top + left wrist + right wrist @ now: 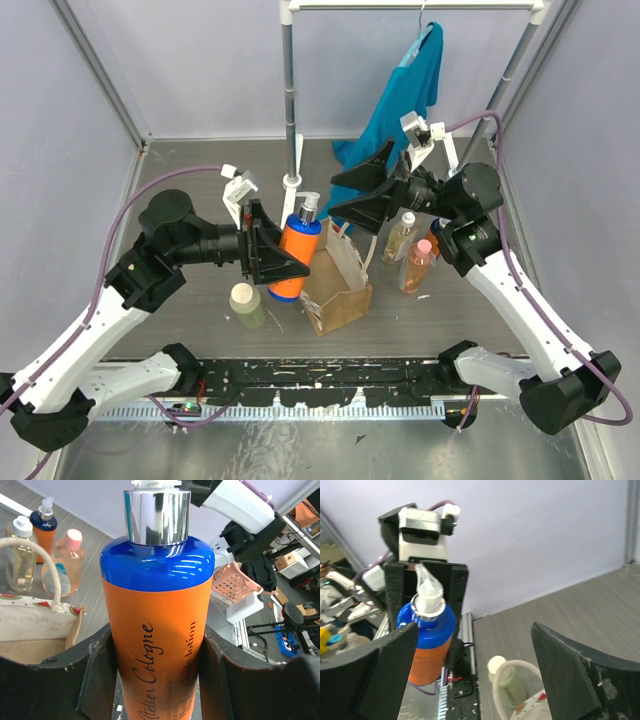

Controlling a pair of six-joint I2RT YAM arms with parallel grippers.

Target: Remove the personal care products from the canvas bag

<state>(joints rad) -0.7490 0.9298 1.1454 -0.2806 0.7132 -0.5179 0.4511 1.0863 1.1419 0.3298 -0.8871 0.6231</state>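
My left gripper (285, 256) is shut on a blue pump bottle with an orange label (296, 255), held upright just left of the canvas bag (335, 280); the bottle fills the left wrist view (157, 630) and shows in the right wrist view (427, 640). My right gripper (362, 197) is open and empty above the bag's far side. A pale yellow-green bottle with a white cap (246, 305) stands left of the bag. An amber bottle with a white cap (400, 237) and one with a pink cap (418, 265) stand right of the bag.
A teal garment (400, 105) hangs from a white rack (292, 100) at the back. Another small blue pump bottle (44, 527) stands beyond the amber ones. Grey walls close both sides.
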